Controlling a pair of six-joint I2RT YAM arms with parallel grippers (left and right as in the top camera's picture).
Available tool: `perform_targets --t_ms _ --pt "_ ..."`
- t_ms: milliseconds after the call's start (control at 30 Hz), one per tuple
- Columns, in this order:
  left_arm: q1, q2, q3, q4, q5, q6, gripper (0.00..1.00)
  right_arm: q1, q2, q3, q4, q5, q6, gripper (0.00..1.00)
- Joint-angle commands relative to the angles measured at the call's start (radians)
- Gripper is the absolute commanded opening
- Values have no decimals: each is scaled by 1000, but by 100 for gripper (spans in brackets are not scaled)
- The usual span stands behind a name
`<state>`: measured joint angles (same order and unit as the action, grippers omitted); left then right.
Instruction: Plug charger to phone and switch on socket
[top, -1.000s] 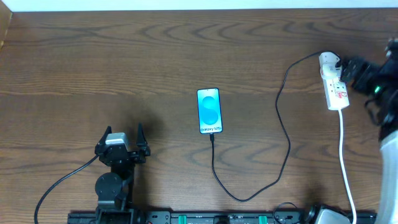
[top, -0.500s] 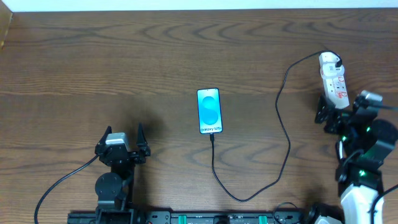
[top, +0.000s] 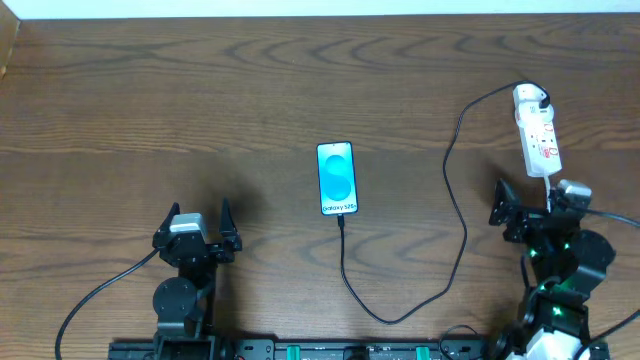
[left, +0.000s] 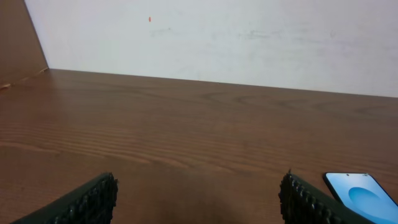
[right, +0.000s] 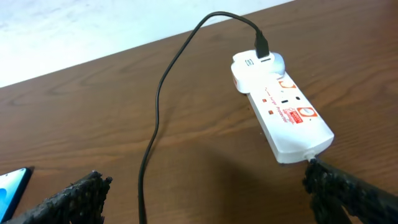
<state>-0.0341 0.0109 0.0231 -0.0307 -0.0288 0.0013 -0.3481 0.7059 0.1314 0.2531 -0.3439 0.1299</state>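
Change: we are watching the right end effector (right: 205, 180) back away; a second ago it was sitting over the far end of the socket (top: 537, 135), and now it is hanging close to its own base, just short of the strip's near end and touching nothing
Meaning for the task: we are reading this retreat as the switch press being over, so the job is looking close to finished; the switch position itself is too small for us to be telling
Right side: the fingers are standing wide apart at the lower corners of the wrist view, gripping nothing
Left side: the left end effector (left: 198, 190) is resting with its fingers spread and empty over bare bench (top: 200, 100), left of the phone (top: 337, 178), and is not moving across the second
Socket look: it is lying at the far right of the bench, slightly slanted, white with small red marks on top, and is staying where it was
Cable: the charger (top: 460, 215) is keeping its white plug (right: 267, 62) in the socket's far end, while the thin black lead is looping towards the front edge and back up to the phone's near edge, where the tip is appearing seated
Phone look: it is lying flat mid-bench, well apart from both end effectors, its screen glowing blue-cyan
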Motion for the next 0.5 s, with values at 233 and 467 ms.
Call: perform_targets --t_ms 233,467 --pt "5 -7 -19 -40 -13 13 83 35 -163 -127 16 95 3 99" --pt "5 -7 -19 -40 -13 13 83 192 -259 -126 -30 359 3 99"
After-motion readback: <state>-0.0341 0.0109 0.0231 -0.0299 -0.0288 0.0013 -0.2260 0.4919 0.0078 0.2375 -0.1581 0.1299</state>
